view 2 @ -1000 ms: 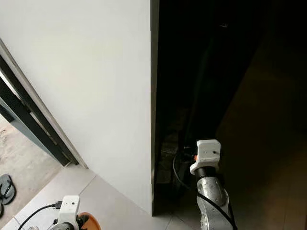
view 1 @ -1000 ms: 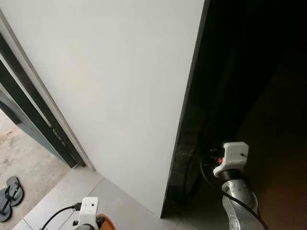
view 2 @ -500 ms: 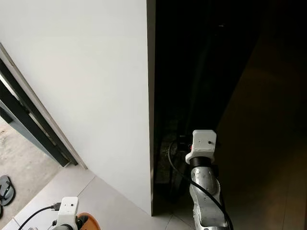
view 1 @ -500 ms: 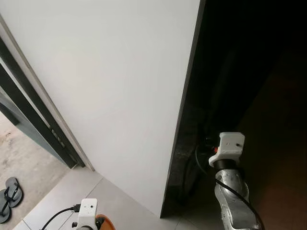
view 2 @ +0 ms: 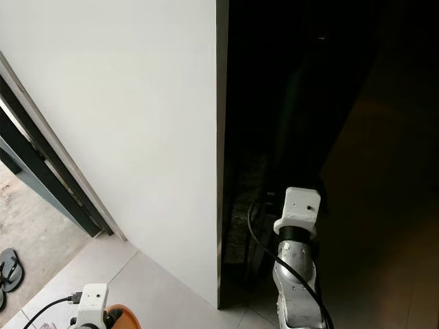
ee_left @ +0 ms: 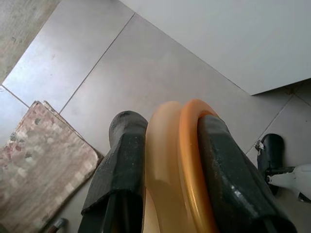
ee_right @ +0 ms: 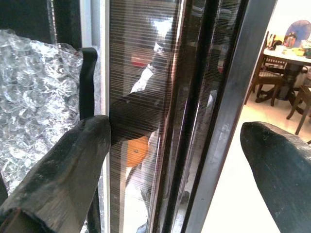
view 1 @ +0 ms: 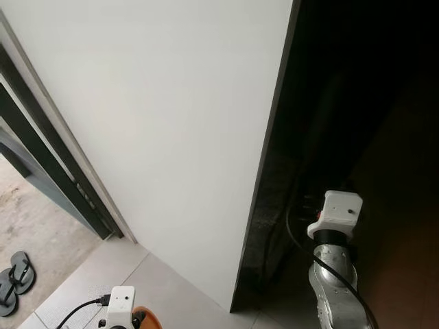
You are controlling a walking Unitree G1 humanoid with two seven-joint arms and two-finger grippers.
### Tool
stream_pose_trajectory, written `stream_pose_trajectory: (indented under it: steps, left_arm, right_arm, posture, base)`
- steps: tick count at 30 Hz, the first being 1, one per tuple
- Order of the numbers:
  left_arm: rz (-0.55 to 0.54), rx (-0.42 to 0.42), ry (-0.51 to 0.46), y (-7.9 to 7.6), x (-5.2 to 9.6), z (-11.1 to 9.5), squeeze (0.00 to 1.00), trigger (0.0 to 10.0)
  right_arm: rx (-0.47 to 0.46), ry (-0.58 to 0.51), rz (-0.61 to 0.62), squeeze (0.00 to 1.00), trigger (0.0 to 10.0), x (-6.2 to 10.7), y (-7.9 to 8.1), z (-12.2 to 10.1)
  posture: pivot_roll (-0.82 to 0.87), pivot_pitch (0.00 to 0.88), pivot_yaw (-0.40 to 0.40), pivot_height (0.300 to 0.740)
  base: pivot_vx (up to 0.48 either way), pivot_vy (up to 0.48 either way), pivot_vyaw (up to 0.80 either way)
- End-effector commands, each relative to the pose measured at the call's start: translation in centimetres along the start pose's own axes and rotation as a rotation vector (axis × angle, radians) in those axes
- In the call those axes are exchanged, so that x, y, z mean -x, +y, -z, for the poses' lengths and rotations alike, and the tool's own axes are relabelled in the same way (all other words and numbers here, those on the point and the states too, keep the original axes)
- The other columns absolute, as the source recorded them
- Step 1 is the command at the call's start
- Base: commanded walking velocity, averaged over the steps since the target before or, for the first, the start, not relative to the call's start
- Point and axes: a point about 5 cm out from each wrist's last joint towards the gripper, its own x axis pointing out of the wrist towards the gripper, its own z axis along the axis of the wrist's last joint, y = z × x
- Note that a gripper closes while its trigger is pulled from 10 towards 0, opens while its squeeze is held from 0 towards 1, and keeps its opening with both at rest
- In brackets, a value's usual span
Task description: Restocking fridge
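A tall white panel point(view 1: 171, 123) meets a dark glossy door point(view 1: 357, 103) at a vertical edge. My right arm point(view 1: 334, 218) reaches low into the dark gap beside that edge. In the right wrist view my right gripper point(ee_right: 175, 133) is open, its fingers point(ee_right: 63, 165) spread wide, with the dark ribbed door edge point(ee_right: 146, 97) standing between them. My left gripper point(ee_left: 170, 126) hangs low over the floor, shut on an orange round-rimmed object point(ee_left: 175, 160), which also peeks out under the left wrist point(view 2: 122, 315).
Grey floor tiles point(view 1: 158, 288) run along the panel's foot. A dark door frame point(view 1: 48, 164) and sandals point(view 1: 14, 274) lie to the left. A patterned rug point(ee_left: 39, 160) is under the left arm. Bubble wrap point(ee_right: 34, 97) sits beside the door edge; a table and chairs point(ee_right: 291, 73) stand beyond.
My right wrist has edged slightly to the right beside the dark door edge. The head view swayed a little. The left arm keeps the orange object.
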Motion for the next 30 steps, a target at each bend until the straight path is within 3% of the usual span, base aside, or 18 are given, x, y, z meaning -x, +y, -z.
stream_pose_trajectory:
  steps: [1, 4, 9, 12, 13, 14, 16, 17, 22, 27, 28, 30]
  left_arm:
    - [0.005, -0.008, 0.104, 0.0, 0.5, 2.4, 0.00, 10.0]
    - [0.005, -0.008, 0.103, 0.0, 0.5, 2.4, 0.00, 10.0]
    - [0.012, -0.016, 0.103, -0.1, 0.5, 2.4, 0.00, 10.0]
    - [0.012, -0.017, 0.107, -0.1, 0.5, 2.4, 0.00, 10.0]
    - [0.012, -0.017, 0.107, -0.1, 0.5, 2.4, 0.00, 10.0]
    - [0.012, -0.017, 0.108, -0.1, 0.5, 2.5, 0.00, 10.0]
    - [0.012, -0.016, 0.108, -0.1, 0.5, 2.5, 0.00, 10.0]
    - [0.012, -0.014, 0.108, -0.2, 0.5, 2.5, 0.00, 10.0]
    - [0.016, -0.015, 0.111, -0.3, 0.5, 2.5, 0.00, 10.0]
    - [0.018, -0.015, 0.108, -0.3, 0.5, 2.3, 0.00, 10.0]
    - [0.017, -0.012, 0.104, -0.3, 0.4, 2.1, 0.00, 10.0]
    - [0.016, -0.011, 0.102, -0.3, 0.4, 2.0, 0.00, 10.0]
  right_arm:
    - [0.003, -0.007, 0.071, 0.00, 10.0, -0.3, -1.6, -0.1]
    - [0.006, -0.009, 0.075, 0.00, 10.0, -0.3, -1.7, -0.1]
    - [0.067, 0.000, 0.225, 0.00, 10.0, 0.2, -4.7, 0.3]
    - [0.013, 0.094, 0.478, 0.00, 10.0, 1.6, -9.9, 2.1]
    - [0.013, 0.094, 0.478, 0.00, 10.0, 1.6, -9.9, 2.1]
    - [0.026, 0.133, 0.542, 0.00, 10.0, 2.5, -11.7, 2.9]
    - [0.033, 0.163, 0.590, 0.00, 10.0, 3.2, -13.0, 3.6]
    - [0.019, 0.207, 0.661, 0.00, 10.0, 4.2, -14.7, 4.4]
    - [0.018, 0.304, 0.764, 0.00, 10.0, 6.5, -17.4, 6.5]
    - [0.002, 0.392, 0.755, 0.00, 10.0, 7.6, -17.6, 8.5]
    - [-0.003, 0.463, 0.712, 0.00, 10.0, 8.2, -17.2, 10.0]
    - [-0.036, 0.509, 0.661, 0.00, 10.0, 8.3, -16.5, 11.0]
  posture:
    - [-0.07, 0.044, 0.004, 0.740]
    - [-0.07, 0.044, 0.004, 0.740]
    - [-0.08, 0.046, 0.004, 0.740]
    - [-0.08, 0.048, 0.002, 0.740]
    - [-0.08, 0.048, 0.002, 0.740]
    - [-0.08, 0.049, -0.002, 0.740]
    - [-0.08, 0.049, -0.003, 0.740]
    - [-0.08, 0.050, -0.005, 0.740]
    - [-0.09, 0.051, -0.006, 0.740]
    - [-0.09, 0.049, -0.011, 0.740]
    - [-0.09, 0.048, -0.012, 0.740]
    - [-0.09, 0.047, -0.013, 0.740]
  base:
    - [0.000, 0.000, 0.00]
    - [0.000, 0.000, 0.00]
    - [0.000, 0.000, 0.00]
    - [0.000, 0.000, 0.00]
    - [0.000, 0.000, 0.00]
    - [0.000, 0.000, 0.00]
    - [0.000, 0.000, 0.00]
    - [0.000, 0.000, 0.00]
    - [0.000, 0.000, 0.00]
    - [0.000, 0.000, 0.00]
    - [0.000, 0.000, 0.00]
    - [0.000, 0.000, 0.00]
